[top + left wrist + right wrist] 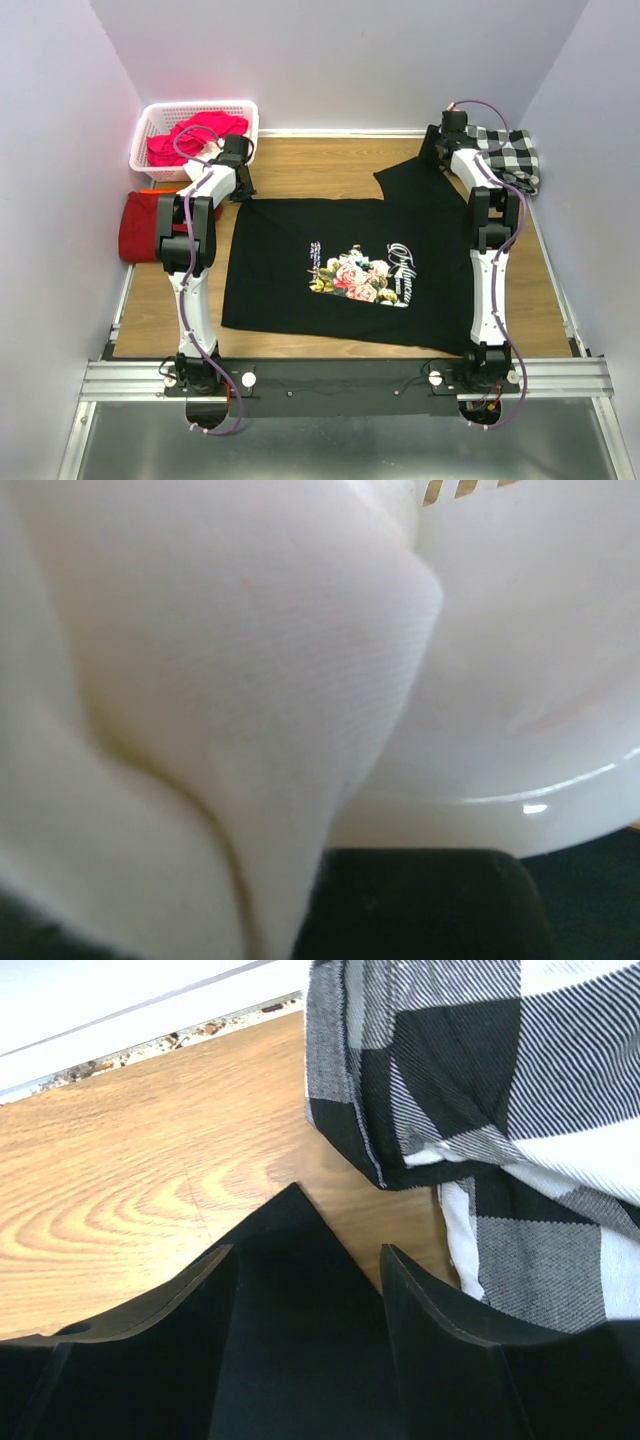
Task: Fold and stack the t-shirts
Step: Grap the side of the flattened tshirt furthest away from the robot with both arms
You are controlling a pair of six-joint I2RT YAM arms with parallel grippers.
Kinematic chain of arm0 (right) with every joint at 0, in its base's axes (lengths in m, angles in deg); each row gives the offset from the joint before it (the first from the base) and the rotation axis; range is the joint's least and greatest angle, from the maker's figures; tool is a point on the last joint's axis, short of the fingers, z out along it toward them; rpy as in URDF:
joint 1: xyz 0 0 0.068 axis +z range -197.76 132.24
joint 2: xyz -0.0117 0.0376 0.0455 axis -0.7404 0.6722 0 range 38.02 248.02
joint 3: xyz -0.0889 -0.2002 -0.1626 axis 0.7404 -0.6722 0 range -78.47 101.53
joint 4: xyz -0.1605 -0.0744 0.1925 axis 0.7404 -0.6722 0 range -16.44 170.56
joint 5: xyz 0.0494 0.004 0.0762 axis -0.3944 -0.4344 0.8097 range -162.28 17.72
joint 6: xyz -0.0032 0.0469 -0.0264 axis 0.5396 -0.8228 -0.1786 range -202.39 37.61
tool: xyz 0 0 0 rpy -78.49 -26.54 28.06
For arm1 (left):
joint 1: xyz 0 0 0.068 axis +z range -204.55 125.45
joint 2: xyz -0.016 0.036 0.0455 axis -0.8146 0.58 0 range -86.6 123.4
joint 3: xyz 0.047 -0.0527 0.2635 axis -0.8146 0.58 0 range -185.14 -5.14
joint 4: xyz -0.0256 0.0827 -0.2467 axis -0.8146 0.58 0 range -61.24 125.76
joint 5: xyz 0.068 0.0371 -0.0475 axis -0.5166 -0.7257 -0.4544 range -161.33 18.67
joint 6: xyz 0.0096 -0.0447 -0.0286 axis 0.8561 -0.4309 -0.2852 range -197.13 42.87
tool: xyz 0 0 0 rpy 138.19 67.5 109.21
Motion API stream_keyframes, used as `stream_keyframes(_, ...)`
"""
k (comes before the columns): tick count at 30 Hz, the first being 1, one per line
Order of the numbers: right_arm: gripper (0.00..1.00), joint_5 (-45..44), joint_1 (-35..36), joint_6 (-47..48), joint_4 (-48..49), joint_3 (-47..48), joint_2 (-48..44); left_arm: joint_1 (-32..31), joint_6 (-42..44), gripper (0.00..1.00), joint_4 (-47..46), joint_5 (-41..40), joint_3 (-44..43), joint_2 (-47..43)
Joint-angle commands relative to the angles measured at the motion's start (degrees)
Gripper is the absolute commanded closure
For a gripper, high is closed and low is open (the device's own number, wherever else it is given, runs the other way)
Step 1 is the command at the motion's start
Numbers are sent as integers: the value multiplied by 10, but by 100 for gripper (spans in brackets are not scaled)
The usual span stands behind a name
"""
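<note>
By my reading, the flattening step; no fold made yet. The black t-shirt (330, 270) lies print-up on the table (300, 165), the dark-red t-shirt (140, 225) at the left edge. Your right hand (305, 1255) stands spread over the far-right sleeve tip (290, 1210) — left hand (242, 186) pressed together by the basket (150, 110). Next, pinch that sleeve clear of the checked cloth (480, 1080).

black t-shirt (290, 270): 1 | dark-red t-shirt (138, 228): 1 | checked cloth (515, 155): 1 | basket (205, 104): 1

White cloth (220, 680) bulging close to the lens, white slotted basket wall (540, 680) behind, blurred black shape (410, 905) below
</note>
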Motion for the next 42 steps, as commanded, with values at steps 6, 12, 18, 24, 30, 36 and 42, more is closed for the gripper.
stream_keyframes(6, 44, -40, 25, 52, -75, 40, 47, 4, 15, 100, 15, 15, -22, 19)
stream_keyframes(12, 47, -82, 42, 103, -96, 39, 51, 4, 22, 100, 13, 23, -14, 15)
stream_keyframes(18, 73, -95, 43, 98, -112, 43, 60, 4, 28, 100, 10, 23, -9, 10)
stream_keyframes(24, 78, -131, 42, 88, -114, 49, 57, 4, 28, 100, 6, 24, 3, 6)
stream_keyframes(30, 83, -158, 41, 85, -113, 70, 39, 4, 29, 100, 5, 25, -6, 0)
stream_keyframes(36, 99, -167, 35, 78, -111, 69, -1, 4, 29, 100, 13, 25, -49, -8)
stream_keyframes(42, 99, -163, 25, 74, -110, 73, -36, 4, 28, 100, 19, 23, -88, -21)
